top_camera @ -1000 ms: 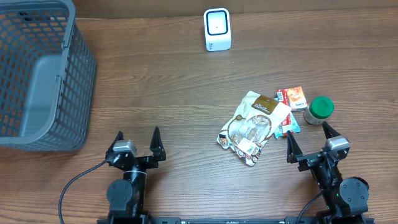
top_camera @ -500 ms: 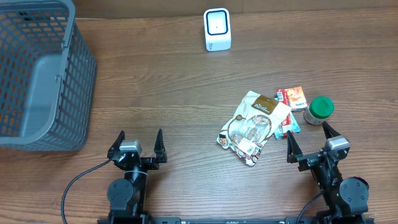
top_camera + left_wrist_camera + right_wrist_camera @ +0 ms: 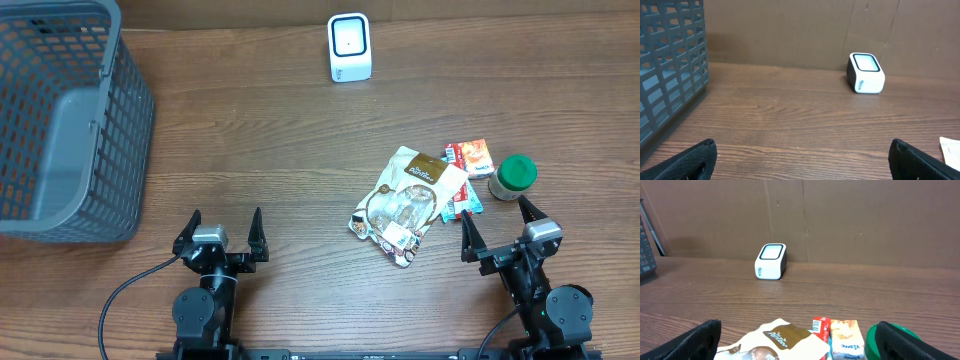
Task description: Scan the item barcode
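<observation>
Nearby, pouch [image 3: 408, 205] left of right gripper [image 3: 494, 210] (agape)

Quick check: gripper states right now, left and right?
Left gripper: open, holding nothing.
Right gripper: open, holding nothing.

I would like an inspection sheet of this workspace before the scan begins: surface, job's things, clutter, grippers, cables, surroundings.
Surface: wooden table, no spill seen.
Job's things: white scanner upright at the far edge; snack bag lying flat right of centre; small packets at its right edge; green-lidded jar beside them.
Clutter: grey basket at the far left.
Grippers: left gripper open, empty; right gripper open, empty, close to the jar.
Cables: black cable curving from the left arm's base.
Surroundings: cardboard wall behind the table.
</observation>
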